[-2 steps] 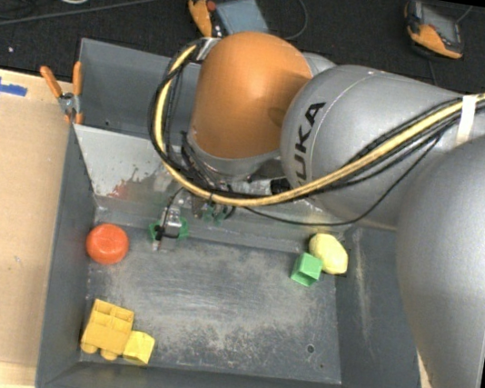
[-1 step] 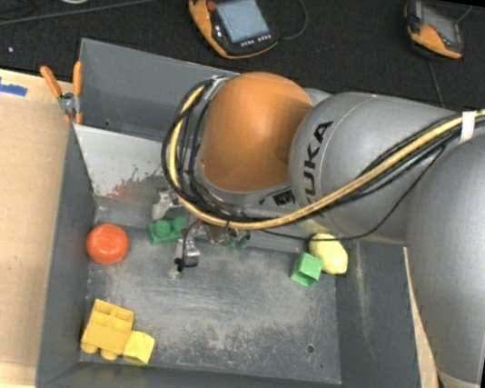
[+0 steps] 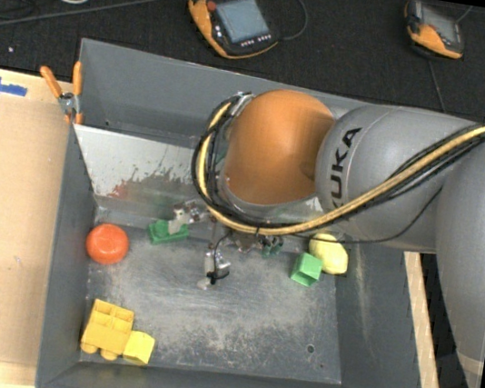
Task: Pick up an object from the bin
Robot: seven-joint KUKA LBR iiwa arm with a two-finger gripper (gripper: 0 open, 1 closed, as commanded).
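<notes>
My tool [image 3: 214,269] hangs over bare floor in the middle of the bin [image 3: 247,332], clenched or released I cannot tell, so it may close on nothing, because the nearest small green piece [image 3: 166,231] lies beside it toward the left wall.

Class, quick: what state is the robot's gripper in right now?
Gripper: cannot be told; it hangs low in the bin, beside a green piece.

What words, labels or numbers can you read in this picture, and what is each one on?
"KUKA": black letters running sideways on the grey robot arm, beside its orange cover.
Screen of the handheld controller on the dark surface behind the bin: lit, but its text is too small to read.
Nothing else here is readable.
</notes>
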